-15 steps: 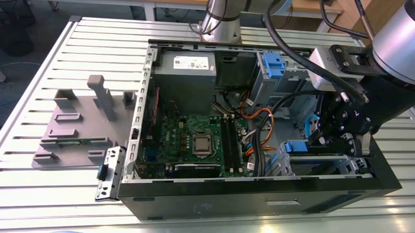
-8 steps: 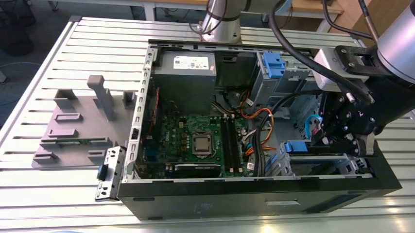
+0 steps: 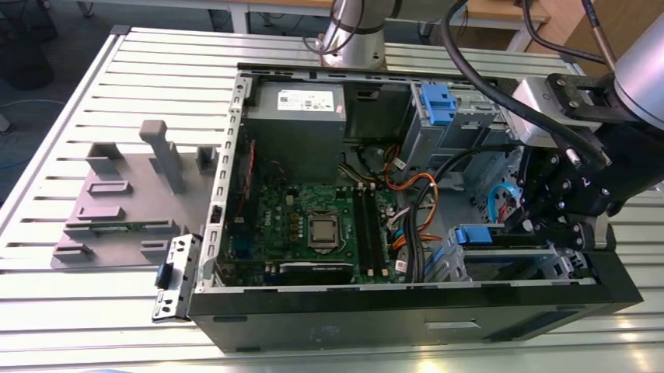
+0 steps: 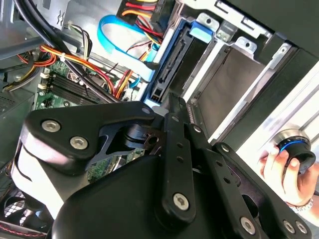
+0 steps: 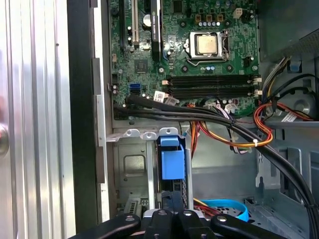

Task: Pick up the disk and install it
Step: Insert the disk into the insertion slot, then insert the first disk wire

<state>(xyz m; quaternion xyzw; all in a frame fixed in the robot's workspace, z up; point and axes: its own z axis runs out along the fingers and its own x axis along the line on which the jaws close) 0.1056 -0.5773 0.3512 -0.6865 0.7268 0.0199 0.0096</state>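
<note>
one arm, one open case (image 3: 415, 303) lying on its side on a slatted table (image 3: 83, 326).

exterior view: gripper (image 3: 539, 229) is down inside the case, at the corner toward the exterior view's right, over the drive bay (image 3: 518, 268). disk (image 3: 474, 235) stands on edge in that bay, its blue tab showing just beside the gripper. board (image 3: 311, 225) takes up the middle of the case. grey psu (image 3: 301, 109) sits at the far wall. a blue latch (image 3: 436, 105) sits on the upper cage, well apart from the disk. grey fixture (image 3: 124, 194) rests on the table outside the case, toward the exterior view's left.

second wrist view: black links of the gripper (image 4: 167, 107) converge on the near end of the disk (image 4: 172, 62). jaws narrow, closed beside the disk. disk sits in its slot between the bay's (image 4: 234, 79) metal walls, with a blue rail along its edge. a flat blue cable (image 4: 117, 27) loops near it, beside red, orange and yellow wires (image 4: 89, 67). a hand (image 4: 281, 172) outside the case holds a round blue-ringed knob (image 4: 295, 145).

first wrist view: the blue tab of the disk (image 5: 170, 162) stands in the bay (image 5: 132, 164). gripper (image 5: 172, 216) touches the disk's dark end. beyond lies the board with cpu (image 5: 207, 45) and ram slots (image 5: 212, 84). a black bundle (image 5: 199, 117) crosses between board and bay.
</note>
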